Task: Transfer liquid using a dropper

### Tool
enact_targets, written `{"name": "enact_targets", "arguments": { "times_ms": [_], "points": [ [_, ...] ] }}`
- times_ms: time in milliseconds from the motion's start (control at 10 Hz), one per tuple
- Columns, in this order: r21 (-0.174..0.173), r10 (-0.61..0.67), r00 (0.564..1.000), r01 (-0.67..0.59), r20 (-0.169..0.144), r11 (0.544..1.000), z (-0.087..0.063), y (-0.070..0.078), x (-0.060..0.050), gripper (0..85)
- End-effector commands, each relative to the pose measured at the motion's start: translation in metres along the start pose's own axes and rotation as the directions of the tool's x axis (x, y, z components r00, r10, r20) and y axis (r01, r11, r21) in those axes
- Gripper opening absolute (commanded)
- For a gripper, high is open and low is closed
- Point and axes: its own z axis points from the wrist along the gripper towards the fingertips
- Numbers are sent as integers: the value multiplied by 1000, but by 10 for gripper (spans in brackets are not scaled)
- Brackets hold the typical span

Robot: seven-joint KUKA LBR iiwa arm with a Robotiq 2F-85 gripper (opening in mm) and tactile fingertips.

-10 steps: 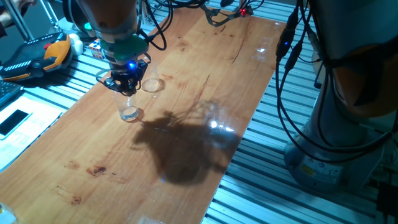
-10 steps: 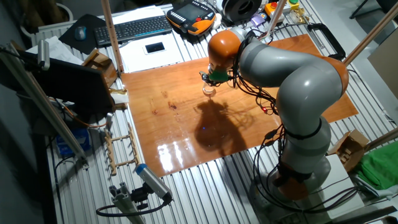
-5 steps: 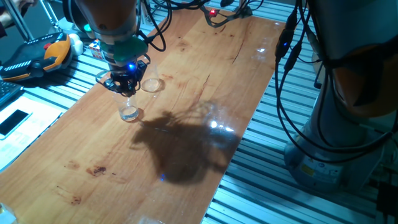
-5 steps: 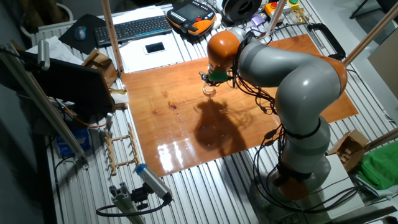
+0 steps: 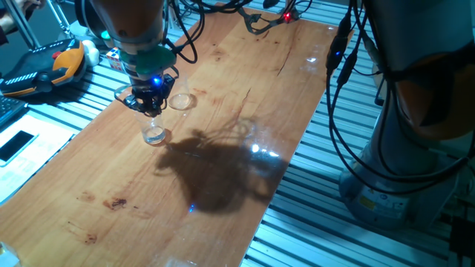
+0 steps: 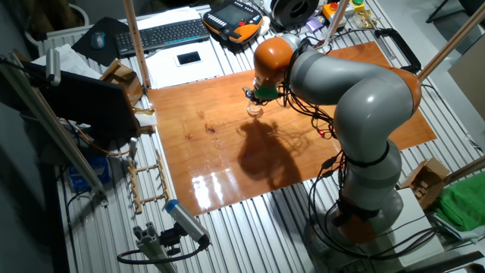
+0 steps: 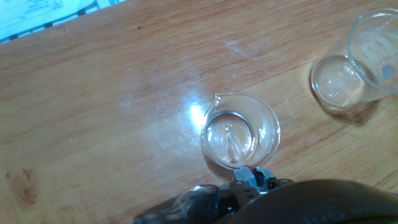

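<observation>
Hand view: dropper (image 7: 235, 144) inside beaker (image 7: 268, 122) rim

Dropper (image 7: 238, 151): only thin clear tube shows inside small glass beaker (image 7: 241, 129) in hand view; red bulb mostly hidden behind dark housing at bottom edge. Gripper (image 5: 152, 106): jaws closed on the thin dropper. Second beaker (image 7: 364, 62): cut by right edge. Liquid (image 7: 229, 138): faint glint, level unclear.
</observation>
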Motion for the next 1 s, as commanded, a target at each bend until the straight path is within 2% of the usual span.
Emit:
{"name": "enact_targets", "arguments": {
  "times_ms": [0, 300, 900],
  "points": [
    [0, 0, 1000, 0, 0, 1000, 1, 0, 0, 37],
    [0, 1, 1000, -1, 0, 1000, 3, 0, -1, 137],
    [-5, 7, 1000, -7, 0, 1000, 6, -1, -1, 157]
  ]
}}
